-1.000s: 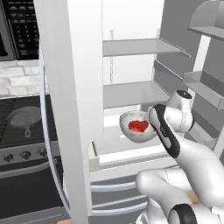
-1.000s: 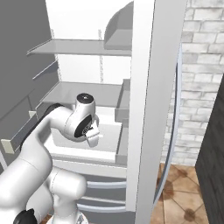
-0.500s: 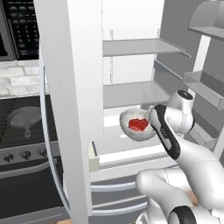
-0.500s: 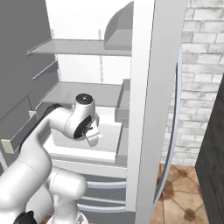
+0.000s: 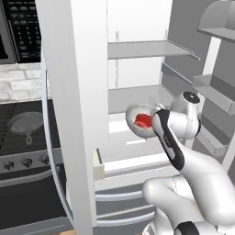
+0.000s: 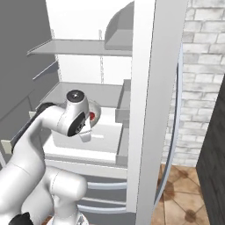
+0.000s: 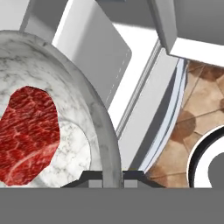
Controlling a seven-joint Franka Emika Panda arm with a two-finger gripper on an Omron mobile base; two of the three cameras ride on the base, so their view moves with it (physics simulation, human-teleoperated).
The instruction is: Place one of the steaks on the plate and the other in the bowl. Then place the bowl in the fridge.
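Note:
My gripper [image 7: 113, 176] is shut on the rim of the silvery-grey speckled bowl [image 7: 83, 100], with the rim pinched between its two dark fingertips. A deep red steak [image 7: 28, 131] lies flat inside the bowl. In the left base view the bowl [image 5: 134, 114] with the steak [image 5: 143, 120] hangs inside the open fridge [image 5: 137, 48], a little above its white lower shelf and below the grey middle shelf. The right base view shows the bowl [image 6: 95, 115] peeking out behind my wrist. The plate is out of view.
The open left fridge door [image 5: 73, 114] stands close on the left, and the right door [image 6: 149, 110] with its bins [image 5: 215, 87] on the right. A stove with a dark frying pan [image 5: 25, 124] lies beyond the left door. Brick wall [image 6: 202, 66] and tiled floor lie to the right.
The bowl with the steak has risen slightly and gone a little deeper into the fridge. The gripper has kept its hold.

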